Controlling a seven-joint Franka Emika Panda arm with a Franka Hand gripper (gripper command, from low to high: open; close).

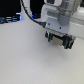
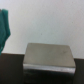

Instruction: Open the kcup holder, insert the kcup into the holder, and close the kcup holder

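I am hanging my pincer (image 1: pixel 58 41) low over the white table (image 1: pixel 25 60), toward the exterior view's right and upper part. My two dark fingers are showing under the pale wrist block. The band between them is pale and smeared, so I cannot tell whether I am holding them spread, pressing them together or pinching something.

A black cable (image 1: pixel 30 15) is looping down from the top of the exterior view to my wrist. A cluster of dark things (image 1: pixel 9 19) is sitting at the far edge of the table on the exterior view's left, well apart from me and too blurred to name.

Through my wrist camera I am looking at a pale grey, flat-faced block with black showing around its lower side. It is the palm of my own pincer, seen close and filling much of the picture. It is sitting level, with the white table behind it. I am not seeing into any compartment, so I cannot tell whether the kcup holder's drawer is standing out or pushed in, nor what is lying in it.

At the edge of the same picture a blurred green shape is showing against the white, apart from the grey block. It is the pad of one of my own fingers.
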